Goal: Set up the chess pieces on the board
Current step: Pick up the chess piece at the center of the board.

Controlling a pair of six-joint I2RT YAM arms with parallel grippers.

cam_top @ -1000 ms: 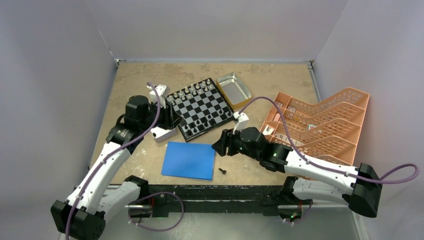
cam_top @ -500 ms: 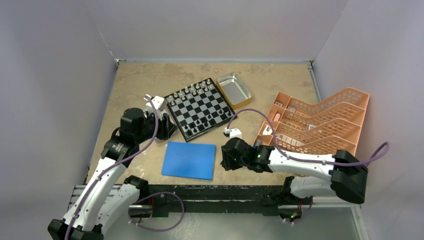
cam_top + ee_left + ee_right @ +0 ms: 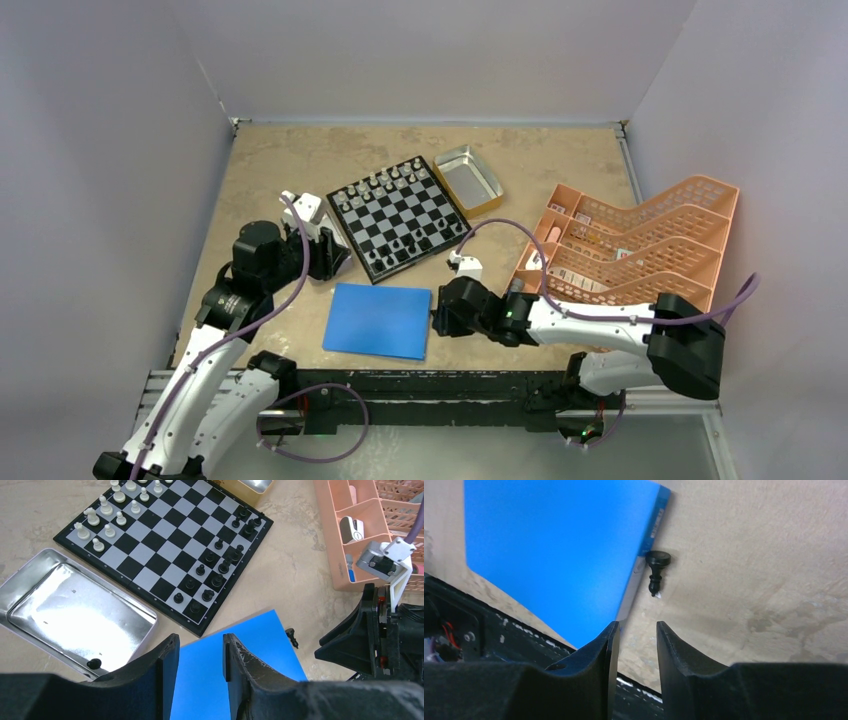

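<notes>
The board [image 3: 400, 215] lies mid-table, also in the left wrist view [image 3: 165, 545]. White pieces [image 3: 112, 510] stand along its far side and black pieces [image 3: 220, 565] along its near side. One black piece [image 3: 655, 572] lies on its side on the table by the blue sheet's edge, also in the left wrist view [image 3: 292, 637]. My right gripper [image 3: 637, 630] is open and empty just short of it; in the top view [image 3: 440, 318] it covers the piece. A dark spot shows in the metal tray [image 3: 75, 615]. My left gripper [image 3: 200, 645] [image 3: 335, 255] is open and empty, left of the board.
A blue sheet [image 3: 378, 320] lies near the front edge. A second metal tray [image 3: 468, 178] stands right of the board. A peach organiser rack [image 3: 640, 245] fills the right side. The table's black front rail [image 3: 484, 630] is close to the right gripper.
My right arm has swung toward the near edge and lowered over the fallen black piece. My left arm has drawn back to the left, away from the board.
</notes>
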